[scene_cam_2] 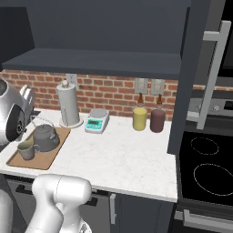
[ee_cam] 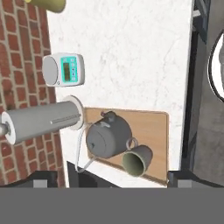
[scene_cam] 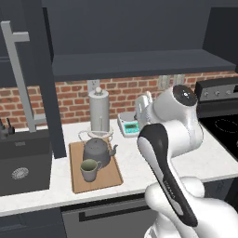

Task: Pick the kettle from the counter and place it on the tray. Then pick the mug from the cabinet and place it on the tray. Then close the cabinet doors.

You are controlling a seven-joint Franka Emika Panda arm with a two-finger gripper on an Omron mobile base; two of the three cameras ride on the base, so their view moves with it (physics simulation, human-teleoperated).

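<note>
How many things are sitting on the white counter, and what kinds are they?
Trays: 1
Kettles: 1
Mugs: 1
Silver cylinders: 1
Scales: 1
Canisters: 2, yellow and maroon
Total: 7; kettle and mug are on the tray.

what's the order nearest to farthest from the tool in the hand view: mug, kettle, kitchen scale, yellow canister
From the open tool:
1. Small greyish-beige mug, on the light-brown wooden tray, nearest.
2. Squat dark grey metal kettle, right beyond the mug on the tray.
3. White and teal kitchen scale, further along the white counter.
4. Yellow canister, at the far end.
</note>
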